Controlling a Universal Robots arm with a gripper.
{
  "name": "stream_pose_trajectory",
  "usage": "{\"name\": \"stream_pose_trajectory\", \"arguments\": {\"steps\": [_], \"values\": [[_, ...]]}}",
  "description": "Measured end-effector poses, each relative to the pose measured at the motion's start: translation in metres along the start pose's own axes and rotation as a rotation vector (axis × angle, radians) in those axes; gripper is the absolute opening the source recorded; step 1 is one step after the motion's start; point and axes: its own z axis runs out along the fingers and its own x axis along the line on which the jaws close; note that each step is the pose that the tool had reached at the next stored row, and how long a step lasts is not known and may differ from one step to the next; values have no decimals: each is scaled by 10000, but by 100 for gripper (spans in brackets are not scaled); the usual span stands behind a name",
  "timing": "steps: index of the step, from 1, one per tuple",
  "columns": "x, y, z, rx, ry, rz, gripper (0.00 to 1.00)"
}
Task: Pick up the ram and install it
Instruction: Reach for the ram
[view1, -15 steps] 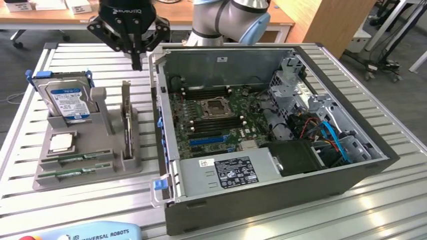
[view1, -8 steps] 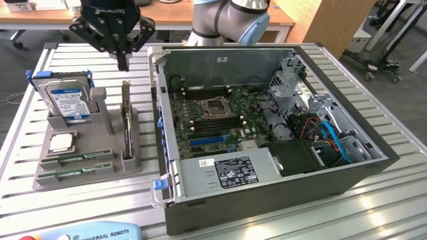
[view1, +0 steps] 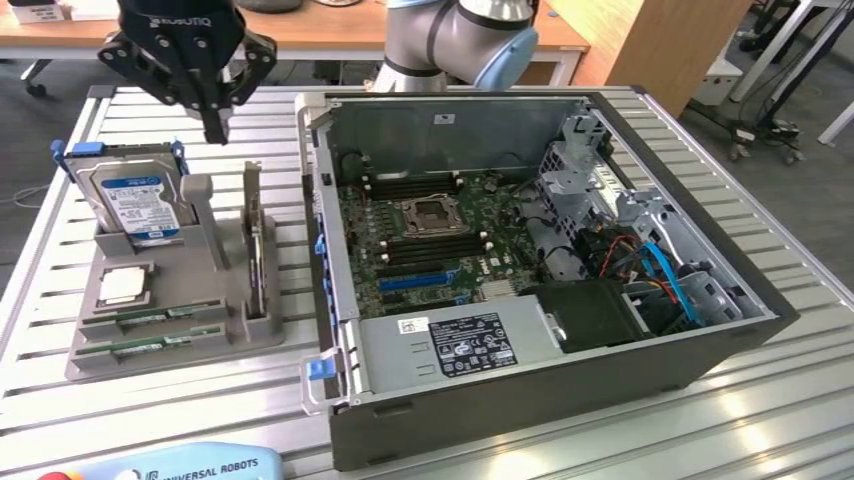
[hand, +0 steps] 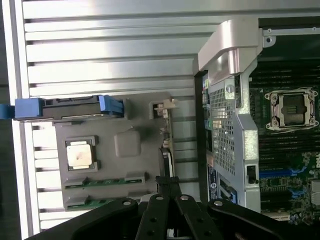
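Slatted table (view1: 761, 425): grey holder (view1: 267, 325), computer case (view1: 534, 405).

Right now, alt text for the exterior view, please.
The black gripper, shut, hangs over a grey fixture tray holding a blue-labelled metal hard drive, a square silver processor and two long green ram strips. An open dark computer case lies to the exterior view's right.

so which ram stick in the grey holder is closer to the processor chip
The ram stick in the slot right beside the silver processor chip; the other stick lies one slot further out, at the holder edge.
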Motion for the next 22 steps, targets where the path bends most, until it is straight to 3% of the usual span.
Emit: {"name": "stream_pose_trajectory", "arguments": {"steps": [8,22], "values": [[290,-23,-3,1,1,0,10],[646,-51,-9,0,0,-1,10]]}}
